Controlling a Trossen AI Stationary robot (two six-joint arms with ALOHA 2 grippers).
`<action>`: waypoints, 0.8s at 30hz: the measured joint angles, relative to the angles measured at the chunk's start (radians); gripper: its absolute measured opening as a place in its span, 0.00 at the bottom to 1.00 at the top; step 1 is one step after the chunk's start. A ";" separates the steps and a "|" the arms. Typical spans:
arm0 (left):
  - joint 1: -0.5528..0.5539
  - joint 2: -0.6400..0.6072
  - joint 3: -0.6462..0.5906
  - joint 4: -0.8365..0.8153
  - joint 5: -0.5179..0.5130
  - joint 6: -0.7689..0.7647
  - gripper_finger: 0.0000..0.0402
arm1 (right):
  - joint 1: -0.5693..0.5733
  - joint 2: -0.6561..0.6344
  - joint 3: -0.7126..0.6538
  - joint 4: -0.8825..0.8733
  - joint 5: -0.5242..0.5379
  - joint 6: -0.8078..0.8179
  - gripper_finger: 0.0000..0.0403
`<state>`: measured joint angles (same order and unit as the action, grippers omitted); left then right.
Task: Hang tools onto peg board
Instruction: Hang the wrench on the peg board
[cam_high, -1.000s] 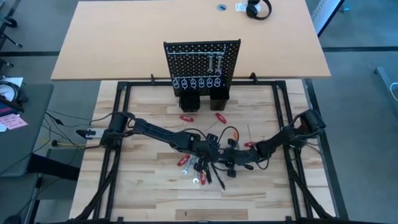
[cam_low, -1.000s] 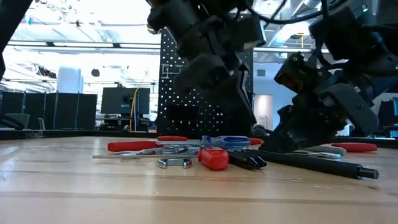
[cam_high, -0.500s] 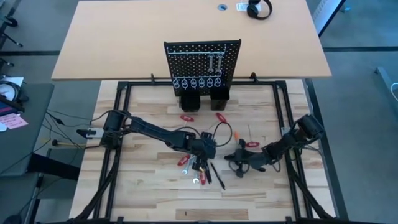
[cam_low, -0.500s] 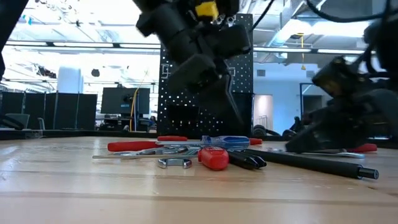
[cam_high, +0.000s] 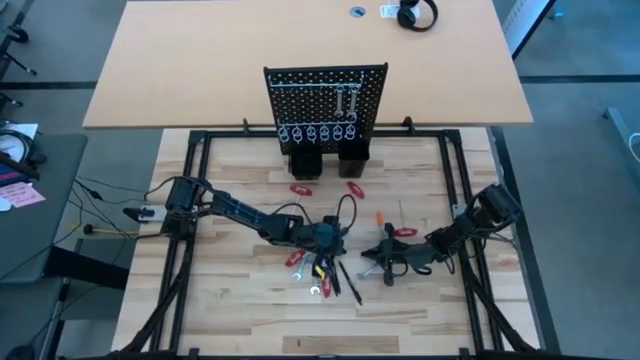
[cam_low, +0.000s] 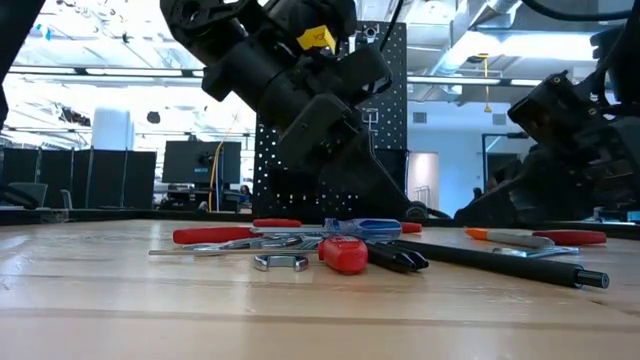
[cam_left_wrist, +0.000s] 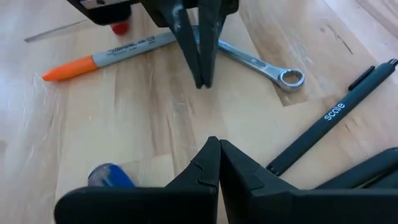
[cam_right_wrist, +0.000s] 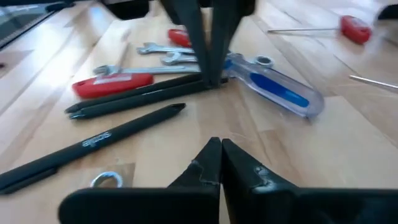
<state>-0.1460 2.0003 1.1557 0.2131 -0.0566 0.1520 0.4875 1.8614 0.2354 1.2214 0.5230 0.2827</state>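
I see the left pincer (cam_high: 337, 243) clenched empty above the tools (cam_high: 322, 268); the right pincer (cam_high: 368, 252) clenched empty beside them.

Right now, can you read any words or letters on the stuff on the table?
"scale" in white, on a black pen; the same word shows on a black pen in the right wrist view.
Black print along the grey marker with the orange cap: too blurred to read.
Yellow label on the arm: unreadable.
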 joint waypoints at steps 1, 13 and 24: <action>-0.001 0.000 0.000 -0.002 0.000 0.000 0.00 | 0.002 -0.002 0.000 0.002 -0.012 -0.020 0.06; -0.012 0.000 0.000 0.003 0.000 -0.022 0.00 | 0.001 -0.064 0.002 -0.171 -0.311 -0.119 0.49; -0.016 0.000 0.000 0.015 0.001 -0.020 0.00 | -0.113 0.033 0.004 -0.150 -0.475 -0.192 0.36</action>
<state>-0.1616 2.0006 1.1553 0.2278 -0.0559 0.1317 0.3748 1.8945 0.2395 1.0711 0.0480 0.0911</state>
